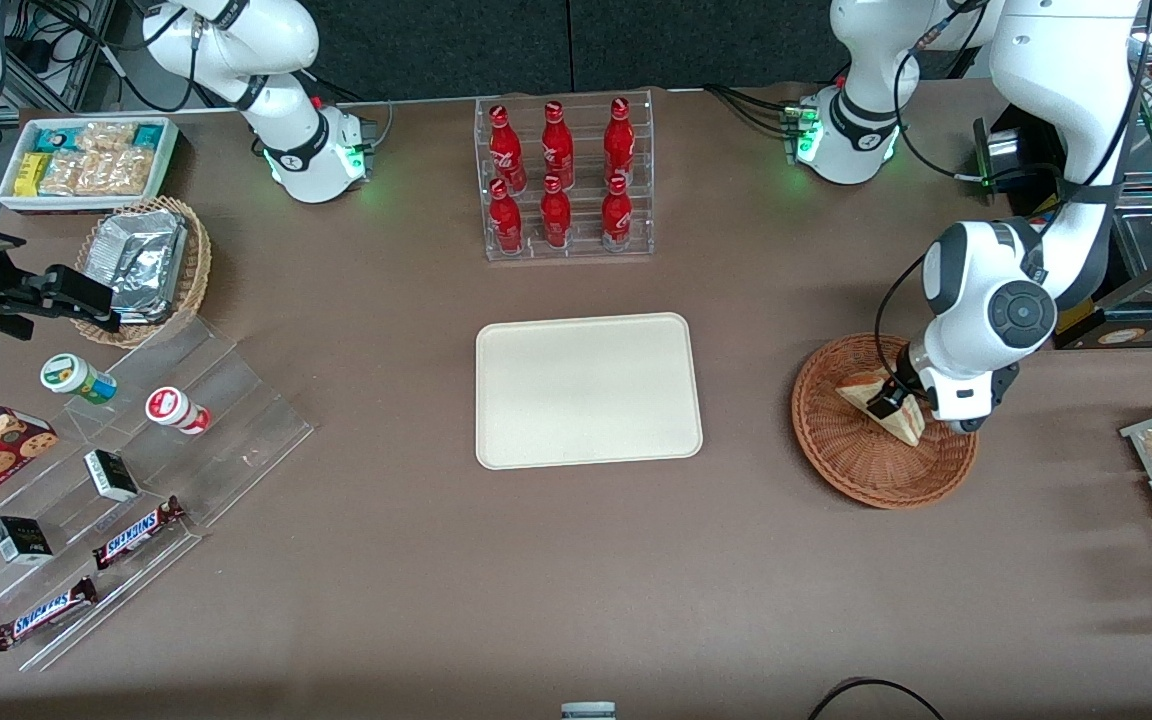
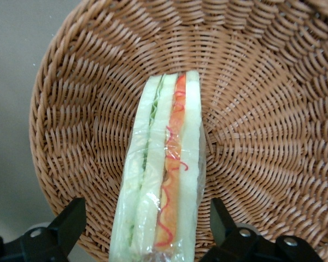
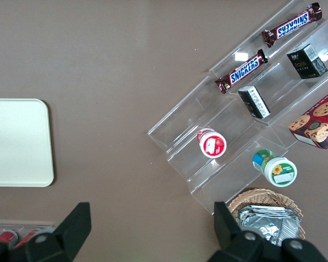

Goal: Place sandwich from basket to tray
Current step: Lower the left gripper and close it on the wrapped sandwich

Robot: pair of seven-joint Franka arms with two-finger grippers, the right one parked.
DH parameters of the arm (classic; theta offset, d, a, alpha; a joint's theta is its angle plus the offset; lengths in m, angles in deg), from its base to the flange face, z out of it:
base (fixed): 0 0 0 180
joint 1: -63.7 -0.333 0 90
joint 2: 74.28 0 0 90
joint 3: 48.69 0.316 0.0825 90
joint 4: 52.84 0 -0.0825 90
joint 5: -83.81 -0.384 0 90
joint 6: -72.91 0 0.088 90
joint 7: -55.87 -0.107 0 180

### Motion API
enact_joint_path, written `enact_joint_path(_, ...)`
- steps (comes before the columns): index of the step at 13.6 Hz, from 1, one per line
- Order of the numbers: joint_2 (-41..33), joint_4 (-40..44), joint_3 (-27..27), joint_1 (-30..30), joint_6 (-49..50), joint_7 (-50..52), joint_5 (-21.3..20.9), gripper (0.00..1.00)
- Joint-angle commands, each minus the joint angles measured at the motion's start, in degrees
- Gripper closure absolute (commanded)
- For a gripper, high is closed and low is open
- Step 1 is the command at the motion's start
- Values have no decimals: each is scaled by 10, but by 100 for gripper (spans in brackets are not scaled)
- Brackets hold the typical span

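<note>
Snickers bars [image 1: 134, 532] foremost at lower left, tray [image 1: 588, 391] bare at centre frame — sandwich [image 2: 163, 174] not yet lifted from basket [image 1: 841, 445] at right, gripper [image 1: 898, 404] spread wide astride it, grasp and carry both outstanding.

Left arm [image 1: 986, 300], right side of front view: glossy white rounded shells with dark grey bands at the joints. Wrist joint carries a round dark grey cap [image 1: 1021, 313] with concentric rings. Base [image 1: 846, 130] at upper right of the frame: white dome, black ring marked with a small logo, green status light glowing on its side. Black cables [image 1: 751, 105] bundle into the base; one thin black cable [image 1: 886, 300] loops along the forearm. Gripper [image 1: 896, 405], mid-right of frame below the wrist: white body, black fingers set apart. Wrist view: gripper [image 2: 146, 207] with matte black wedge-shaped fingers [image 2: 71, 218], silver screws [image 2: 240, 233] in their mounts.
</note>
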Motion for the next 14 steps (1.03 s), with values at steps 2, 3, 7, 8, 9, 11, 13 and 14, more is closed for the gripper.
enact_joint_path(2, 7, 0, -7, 2, -11, 22, 0, 19)
enact_joint_path(3, 8, 0, -7, 2, -11, 22, 0, 39)
enact_joint_path(7, 7, 12, -7, 2, -5, 21, 0, 92)
enact_joint_path(8, 7, 19, -7, 2, -2, 21, 0, 92)
enact_joint_path(9, 6, 27, -7, 2, 2, 18, -1, 92)
enact_joint_path(11, 2, 60, -12, 7, 55, 14, -7, 92)
enact_joint_path(13, 5, 121, -13, 30, 136, 14, -10, 92)
enact_joint_path(14, 5, 146, -13, 44, 159, 14, -9, 92)
